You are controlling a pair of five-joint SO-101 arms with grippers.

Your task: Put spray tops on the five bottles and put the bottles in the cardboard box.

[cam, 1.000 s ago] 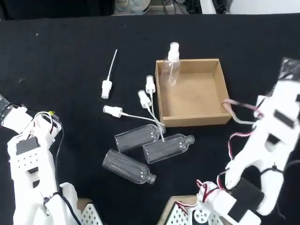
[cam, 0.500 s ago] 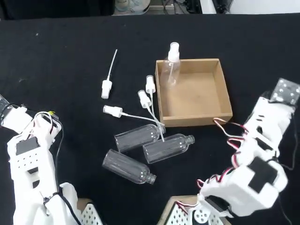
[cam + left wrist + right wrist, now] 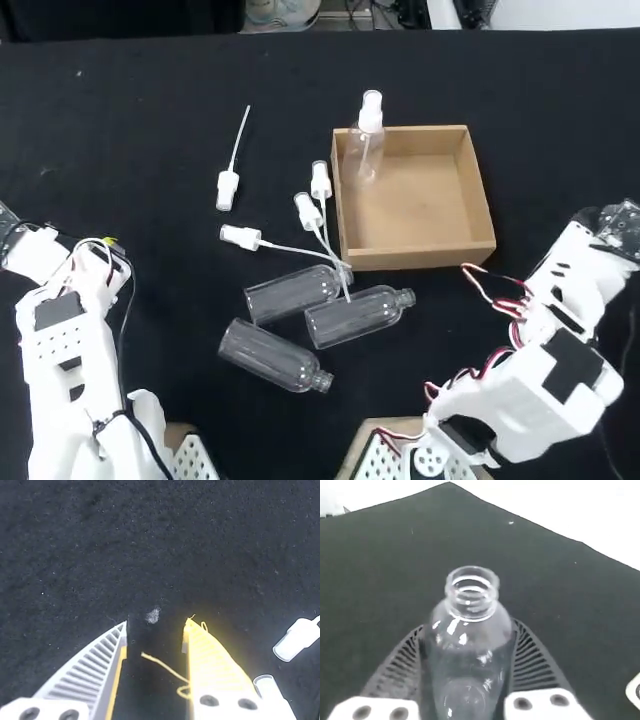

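The right gripper (image 3: 469,630) is closed on a clear uncapped bottle (image 3: 471,605). The bottle sits squarely between the 2 ribbed jaws, which press on its sides. Its open threaded neck stands out past the jaw tips, above the black cloth (image 3: 380,555).

The left gripper (image 3: 156,625) hangs over the cloth with its jaws parted in a moderate gap and nothing held. A speck of lint (image 3: 152,615) lies just beyond the tips, and a loose yellow thread (image 3: 160,662) crosses the gap. A white spray top (image 3: 296,640) lies out to the side of the yellow jaw, well apart from the gap. A second white piece (image 3: 263,682) lies just beside that jaw; what it is cannot be told.

From the high camera, the cardboard box (image 3: 482,200) holds 1 capped bottle (image 3: 367,145), which stands in a corner against the wall, its white spray top fitted. Outside the box, 3 open bottles (image 3: 290,293) lie on their sides near its wall, beyond the reach of either pair of jaws. 4 loose spray tops (image 3: 229,185) lie beside the box, and the thin tubes of some reach across to the nearest bottle.
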